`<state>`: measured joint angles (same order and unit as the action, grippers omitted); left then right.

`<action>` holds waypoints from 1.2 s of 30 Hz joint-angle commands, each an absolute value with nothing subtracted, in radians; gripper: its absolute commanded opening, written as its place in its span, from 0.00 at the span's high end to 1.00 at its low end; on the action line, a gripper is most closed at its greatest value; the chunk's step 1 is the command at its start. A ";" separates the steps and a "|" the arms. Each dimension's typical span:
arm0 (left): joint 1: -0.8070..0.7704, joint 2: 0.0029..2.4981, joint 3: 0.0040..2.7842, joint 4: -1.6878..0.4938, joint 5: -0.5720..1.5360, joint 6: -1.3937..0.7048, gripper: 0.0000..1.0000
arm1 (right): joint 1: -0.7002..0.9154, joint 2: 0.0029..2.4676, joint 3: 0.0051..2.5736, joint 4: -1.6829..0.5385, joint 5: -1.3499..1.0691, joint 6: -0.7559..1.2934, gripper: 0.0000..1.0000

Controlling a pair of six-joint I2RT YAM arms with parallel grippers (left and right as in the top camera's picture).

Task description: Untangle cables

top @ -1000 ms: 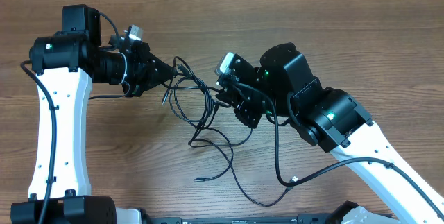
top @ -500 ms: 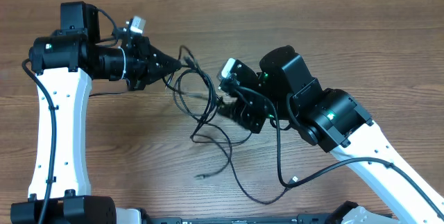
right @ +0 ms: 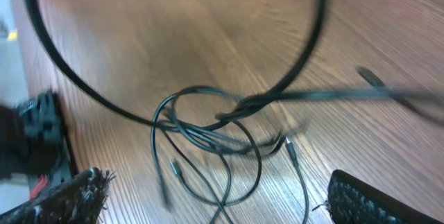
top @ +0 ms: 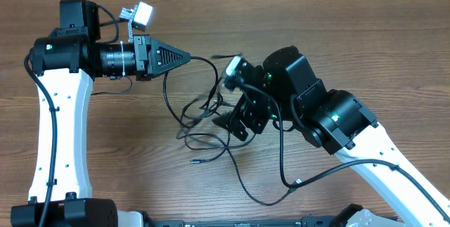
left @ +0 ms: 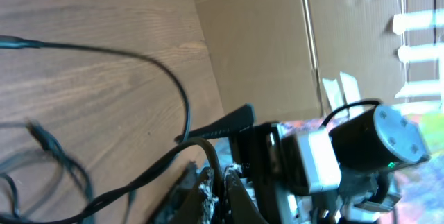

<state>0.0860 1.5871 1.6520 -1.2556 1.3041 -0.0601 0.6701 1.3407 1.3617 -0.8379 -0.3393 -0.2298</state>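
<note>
The cables (top: 200, 125) are thin black cords lying in a loose tangle on the wooden table between the two arms. One strand rises from the tangle to my left gripper (top: 185, 56), which is shut on it above the table. In the left wrist view the jaws are pressed together around that strand (left: 139, 59), blurred, at my left gripper (left: 222, 182). My right gripper (top: 239, 119) hovers just right of the tangle, open and holding nothing. Through its wide fingers (right: 73, 196) I see the looped cables (right: 208, 123) on the wood. A small plug end (top: 195, 162) lies below the tangle.
The right arm's own thicker black cable (top: 283, 174) loops over the table near the front edge and the strand in my left gripper sweeps across the right wrist view (right: 69, 78). A cardboard wall (left: 263, 37) stands behind the table (top: 365, 30).
My right gripper has opened and let go of the cable. My left gripper has swung up and to the right with its strand, and the plug end has slid up and to the left.
</note>
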 commanded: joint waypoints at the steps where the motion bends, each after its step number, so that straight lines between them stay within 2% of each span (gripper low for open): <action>1: 0.091 1.588 1.680 -1.254 1.343 0.064 0.96 | 0.672 1.336 1.380 -0.812 -0.251 -0.030 0.00; 7: 0.092 1.588 1.681 -1.255 1.343 0.064 0.96 | 0.672 1.336 1.380 -0.810 -0.210 0.230 0.00; 10: 0.091 1.588 1.686 -1.260 1.370 0.069 0.96 | 0.672 1.336 1.378 -0.821 -0.210 0.290 0.00; 13: 0.091 1.565 1.689 -1.258 1.457 0.192 0.96 | 0.672 1.336 1.374 -0.825 -0.210 0.292 0.00; 18: 0.093 1.548 1.755 -1.230 1.191 0.056 0.96 | 0.672 1.336 1.374 -0.836 -0.210 0.332 0.00; 23: 0.093 1.548 1.892 -1.285 1.175 0.036 0.96 | 0.672 1.338 1.373 -0.801 -0.210 0.490 0.00; 28: 0.091 1.548 2.007 -1.345 1.158 -0.004 0.96 | 0.672 1.341 1.311 -0.658 -0.210 0.693 0.00; 29: 0.091 1.548 2.028 -1.360 1.142 -0.019 0.96 | 0.672 1.343 1.289 -0.613 -0.210 0.736 0.02; 33: 0.091 1.548 2.091 -1.411 1.133 -0.025 0.96 | 0.672 1.348 1.212 -0.445 -0.250 0.851 0.26; 35: 0.091 1.548 2.109 -1.423 1.134 -0.026 0.96 | 0.673 1.353 1.184 -0.369 -0.276 0.874 0.27; 36: 0.091 1.548 2.117 -1.431 1.134 -0.026 0.96 | 0.673 1.357 1.175 -0.344 -0.278 0.888 0.23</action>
